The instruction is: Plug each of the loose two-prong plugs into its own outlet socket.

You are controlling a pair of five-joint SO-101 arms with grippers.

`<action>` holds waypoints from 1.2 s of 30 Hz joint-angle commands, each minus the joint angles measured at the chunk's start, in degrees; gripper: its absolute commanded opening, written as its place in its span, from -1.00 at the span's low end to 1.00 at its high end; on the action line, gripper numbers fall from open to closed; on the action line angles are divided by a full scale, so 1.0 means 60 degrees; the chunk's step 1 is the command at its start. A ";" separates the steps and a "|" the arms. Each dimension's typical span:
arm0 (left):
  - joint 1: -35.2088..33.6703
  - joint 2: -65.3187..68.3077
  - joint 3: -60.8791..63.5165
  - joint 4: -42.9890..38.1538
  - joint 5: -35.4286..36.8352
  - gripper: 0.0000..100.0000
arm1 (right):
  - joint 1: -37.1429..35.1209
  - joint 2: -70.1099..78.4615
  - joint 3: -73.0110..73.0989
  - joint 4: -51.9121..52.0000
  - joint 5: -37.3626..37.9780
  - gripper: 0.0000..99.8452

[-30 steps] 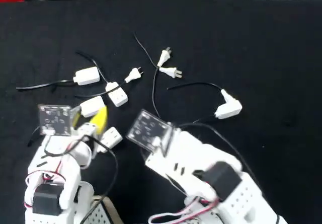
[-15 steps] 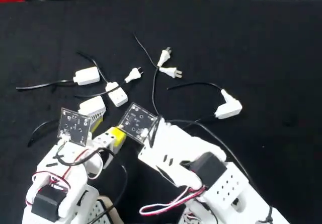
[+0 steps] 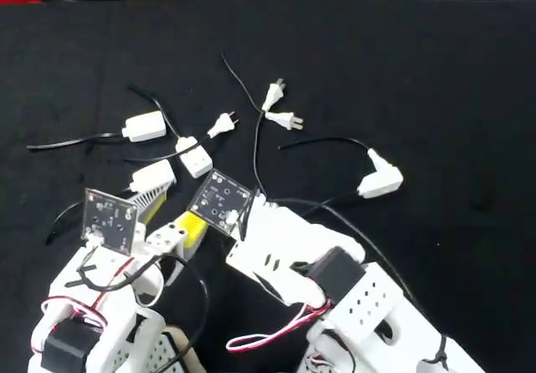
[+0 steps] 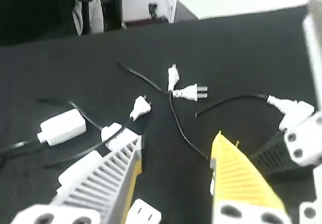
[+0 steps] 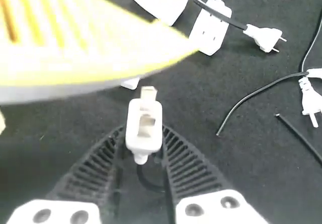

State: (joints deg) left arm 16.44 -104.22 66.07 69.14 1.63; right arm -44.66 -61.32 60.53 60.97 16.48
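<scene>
Down at the near edge of the black table, the left arm and the right arm lean in together, their camera boards almost side by side. Beyond them the loose pieces lie scattered: a cabled socket off to the left, a pair of plugs farther back, and a plug already joined to its socket well apart on the right.

Looking out from the left wrist, the left end effector stands partly open, one ribbed jaw and one yellow jaw with only bare cloth between them. A near socket lies just beside the ribbed jaw, slots facing up. My guess is that this arm waits there to steady it.

Looking out from the right wrist, the right end effector is clamped on a held plug. It grips the white body and not the metal, so the prongs stick out free ahead. They point toward the other arm's yellow jaw, where a white corner shows beneath — probably that near socket. The plug is close to it but not yet in.
</scene>
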 commanded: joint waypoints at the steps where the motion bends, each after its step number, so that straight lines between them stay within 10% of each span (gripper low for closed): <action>1: 0.0535 -0.0059 0.0549 -0.0059 0.0059 -0.54 | -0.0059 -0.0095 -0.0125 -0.0147 -0.0205 -0.98; 27: -0.0476 -0.0029 0.3612 -0.2403 -0.0821 -0.54 | 0.0205 -0.2982 -0.0974 0.2095 -0.0601 -0.98; 36: -0.3934 -0.0029 0.3597 -0.2403 -0.0821 -0.54 | 0.1861 -0.0520 -0.0139 0.1612 -0.0352 -0.76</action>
State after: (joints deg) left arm -0.26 -103.87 88.22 55.87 -2.68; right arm -34.99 -71.08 59.65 73.45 14.02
